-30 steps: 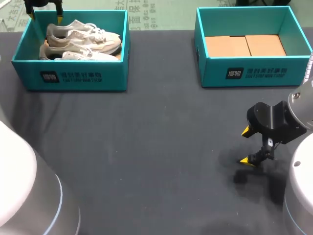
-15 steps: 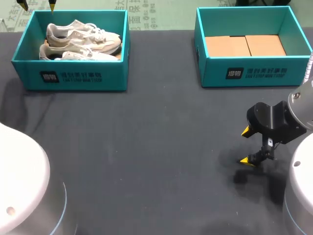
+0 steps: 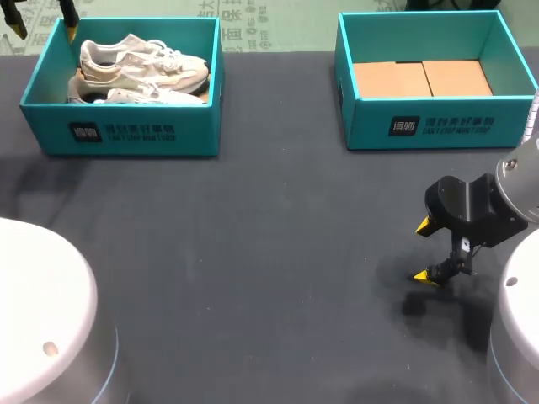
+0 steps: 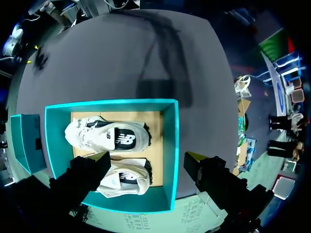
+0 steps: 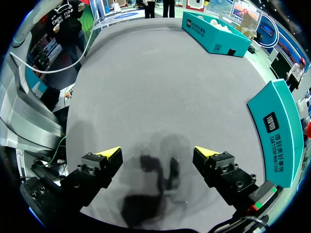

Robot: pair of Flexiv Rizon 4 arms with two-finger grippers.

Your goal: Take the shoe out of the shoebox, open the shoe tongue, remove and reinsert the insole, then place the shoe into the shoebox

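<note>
Left arm [image 3: 38,328]: smooth white rounded housing, one small round fastener [image 3: 50,348] on its surface, pale blue ring [image 3: 103,379] at the near edge. Right arm [image 3: 522,181]: silver-grey joint above a white link, ribbed grey hose [image 3: 531,118] beside it. Right gripper [image 3: 423,251]: matte black body, black bolted finger blocks [image 5: 226,170] with visible screw heads, yellow wedge tips, small red-and-green marking [image 5: 263,196] on one block. Left gripper [image 3: 45,34]: black fingers, yellow tips.

Bare table [image 3: 253,252] runs between the left shoebox [image 3: 122,133] and the right shoebox [image 3: 438,126]. The left shoebox is open-topped, two sneakers [image 3: 147,61] crowding its floor within close walls. The right hand [image 3: 425,251] hangs low over the table's right front.
</note>
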